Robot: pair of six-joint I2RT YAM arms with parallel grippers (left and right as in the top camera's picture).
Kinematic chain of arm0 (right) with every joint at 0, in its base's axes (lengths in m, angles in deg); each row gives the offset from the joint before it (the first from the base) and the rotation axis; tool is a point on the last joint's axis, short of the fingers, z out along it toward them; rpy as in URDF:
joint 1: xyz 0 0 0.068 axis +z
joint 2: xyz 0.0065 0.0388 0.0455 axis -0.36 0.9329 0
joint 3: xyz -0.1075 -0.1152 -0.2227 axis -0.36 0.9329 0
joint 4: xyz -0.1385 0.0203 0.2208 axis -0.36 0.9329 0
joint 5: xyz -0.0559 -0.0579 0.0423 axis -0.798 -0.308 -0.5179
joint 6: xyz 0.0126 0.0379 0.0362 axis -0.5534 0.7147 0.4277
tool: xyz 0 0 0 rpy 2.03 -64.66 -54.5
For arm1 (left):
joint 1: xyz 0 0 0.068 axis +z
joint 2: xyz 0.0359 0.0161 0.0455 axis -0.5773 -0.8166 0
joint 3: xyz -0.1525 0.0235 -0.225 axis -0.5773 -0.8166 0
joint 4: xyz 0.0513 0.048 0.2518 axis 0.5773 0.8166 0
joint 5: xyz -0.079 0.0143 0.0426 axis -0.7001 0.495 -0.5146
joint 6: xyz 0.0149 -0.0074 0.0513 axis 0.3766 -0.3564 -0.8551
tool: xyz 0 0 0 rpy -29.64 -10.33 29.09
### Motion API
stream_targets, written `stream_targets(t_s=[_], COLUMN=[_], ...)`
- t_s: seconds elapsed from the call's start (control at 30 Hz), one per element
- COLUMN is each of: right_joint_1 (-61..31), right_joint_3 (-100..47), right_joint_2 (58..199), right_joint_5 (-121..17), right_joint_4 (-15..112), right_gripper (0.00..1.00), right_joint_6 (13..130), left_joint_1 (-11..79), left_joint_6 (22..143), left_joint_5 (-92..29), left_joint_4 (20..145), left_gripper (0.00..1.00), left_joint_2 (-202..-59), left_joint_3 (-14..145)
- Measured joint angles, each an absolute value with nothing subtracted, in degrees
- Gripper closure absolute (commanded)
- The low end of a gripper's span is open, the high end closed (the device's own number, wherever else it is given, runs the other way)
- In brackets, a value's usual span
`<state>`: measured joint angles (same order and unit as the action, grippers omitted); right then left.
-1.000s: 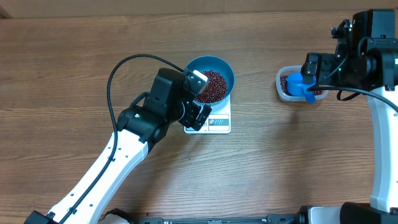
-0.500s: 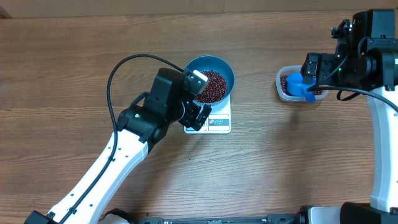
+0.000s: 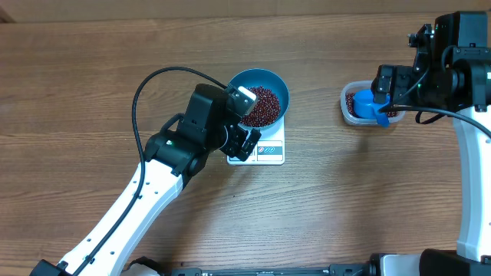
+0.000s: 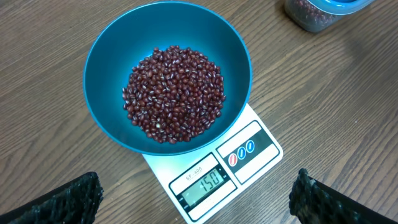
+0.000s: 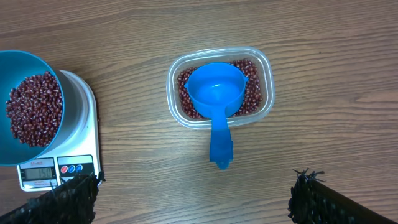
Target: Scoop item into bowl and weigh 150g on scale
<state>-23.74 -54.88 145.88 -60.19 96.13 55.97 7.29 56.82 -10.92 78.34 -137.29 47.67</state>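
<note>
Bowl (image 4: 111,57) overhangs scale (image 4: 252,163) edges; left gripper (image 4: 198,202) wide, apart from both.

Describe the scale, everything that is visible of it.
The scale is a small, flat, white oblong, plastic by the look, lying level on the wooden table. Its front strip carries a display reading 150 and three small oval buttons, one red and two blue. The blue bowl of red-brown beans sits on its platform and hides most of it. Nothing else touches it.
</note>
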Motion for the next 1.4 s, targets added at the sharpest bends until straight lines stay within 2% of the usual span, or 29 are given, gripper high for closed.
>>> stream_targets(t_s=[0.47,0.97,1.4], right_joint_1=[-23.7,-23.7,-23.7], right_joint_3=[-54.9,-54.9,-54.9], right_joint_2=[145.9,145.9,145.9], right_joint_5=[-60.2,-60.2,-60.2], right_joint_4=[96.1,96.1,96.1], right_gripper=[0.0,0.0,0.0], right_joint_6=[55.9,55.9,55.9], left_joint_1=[7.3,7.3,7.3], left_joint_6=[56.8,57.9,60.8], left_joint_5=[-10.9,-11.0,-11.1], left_joint_4=[78.3,74.0,73.8], left_gripper=[0.01,0.0,0.01], left_joint_2=[-137.9,-155.7,-157.2], left_joint_3=[47.7,47.7,47.7])
